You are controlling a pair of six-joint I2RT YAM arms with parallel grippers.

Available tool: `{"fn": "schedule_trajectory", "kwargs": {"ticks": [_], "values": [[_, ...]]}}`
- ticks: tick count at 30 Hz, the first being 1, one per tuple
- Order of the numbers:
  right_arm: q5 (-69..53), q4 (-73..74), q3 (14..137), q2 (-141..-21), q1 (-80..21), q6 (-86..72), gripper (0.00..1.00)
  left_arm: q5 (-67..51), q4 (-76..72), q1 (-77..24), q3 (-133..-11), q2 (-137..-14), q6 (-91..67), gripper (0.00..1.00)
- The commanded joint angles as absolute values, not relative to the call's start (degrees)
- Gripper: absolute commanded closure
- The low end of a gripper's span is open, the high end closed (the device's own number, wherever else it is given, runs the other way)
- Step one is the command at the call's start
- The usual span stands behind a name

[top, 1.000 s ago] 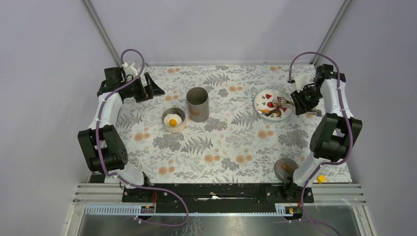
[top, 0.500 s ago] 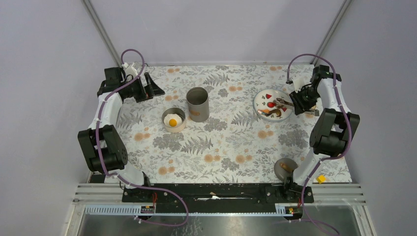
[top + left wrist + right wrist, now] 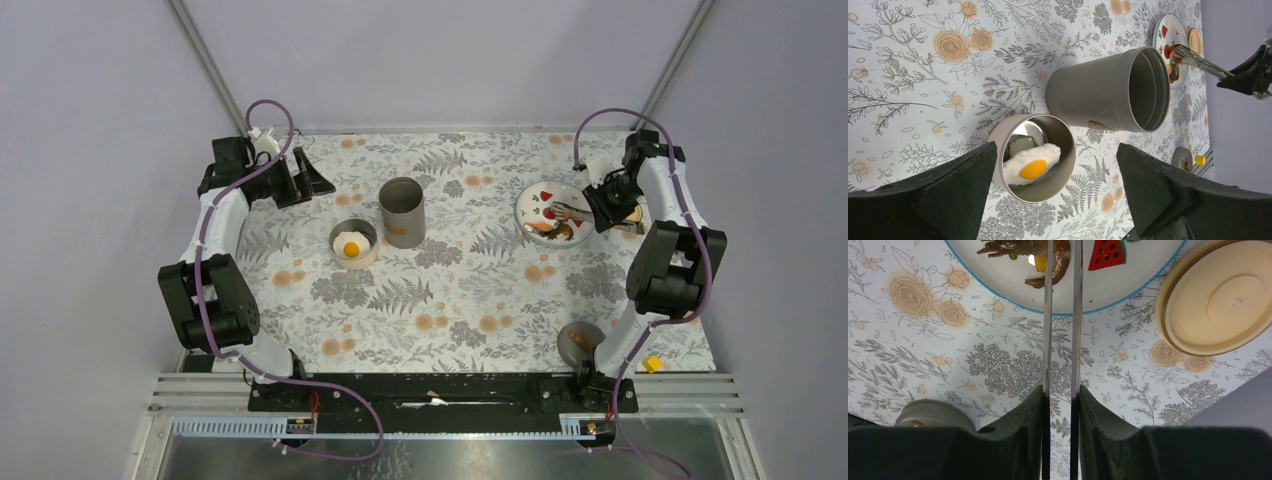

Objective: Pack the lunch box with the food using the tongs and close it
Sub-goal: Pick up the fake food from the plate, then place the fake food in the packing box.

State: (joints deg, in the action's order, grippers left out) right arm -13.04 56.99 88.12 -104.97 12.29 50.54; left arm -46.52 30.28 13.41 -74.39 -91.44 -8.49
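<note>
My right gripper [image 3: 607, 208] [image 3: 1060, 396] is shut on the silver tongs [image 3: 1048, 340], with a finger pressed on each arm. The tongs [image 3: 573, 211] reach over the white plate [image 3: 553, 195] [image 3: 1128, 287], and their arms flank a brown food piece [image 3: 1060, 265]. A red piece [image 3: 1107, 254] lies beside it. The fried egg [image 3: 351, 246] [image 3: 1030, 165] lies in a shallow round tin [image 3: 1063, 150]. Next to the tin stands the tall grey lunch box can [image 3: 401, 212] [image 3: 1098, 92], open. My left gripper [image 3: 300, 180] [image 3: 1056, 150] hangs open at the far left, holding nothing.
A beige round lid [image 3: 1220, 300] lies on the floral cloth just right of the plate. A grey lid with a brown tab [image 3: 581, 342] [image 3: 933, 415] sits near the right arm's base. A small yellow block [image 3: 652, 364] lies at the table's near right edge.
The right gripper has stayed almost in place, pinching the tongs' arms closer together. The left arm has not moved.
</note>
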Motion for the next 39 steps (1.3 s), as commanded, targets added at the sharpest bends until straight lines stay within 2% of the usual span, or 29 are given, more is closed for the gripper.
{"fn": "schedule_trajectory", "kwargs": {"ticks": [1,9,23,31,39], "values": [[-16.0,61.4,95.6,-103.1,12.1,49.9,0.75,-48.2,28.1,13.7,-74.3,-90.5,-8.4,0.01],[-22.6,68.8,109.0,-102.7,8.9,46.3,0.76,-48.4,28.1,13.7,-74.7,-90.8,-8.7,0.01],[-27.4,73.0,132.6,-110.0,-20.1,34.6,0.76,-47.2,28.1,13.7,-74.1,-90.2,-8.4,0.01],[-23.9,72.4,133.5,-114.1,-29.9,34.1,0.75,-47.2,28.1,13.7,-74.0,-90.3,-8.3,0.01],[-23.9,71.4,131.1,-116.3,-31.5,34.1,0.75,-47.6,28.1,13.7,-74.1,-90.8,-8.4,0.01]]}}
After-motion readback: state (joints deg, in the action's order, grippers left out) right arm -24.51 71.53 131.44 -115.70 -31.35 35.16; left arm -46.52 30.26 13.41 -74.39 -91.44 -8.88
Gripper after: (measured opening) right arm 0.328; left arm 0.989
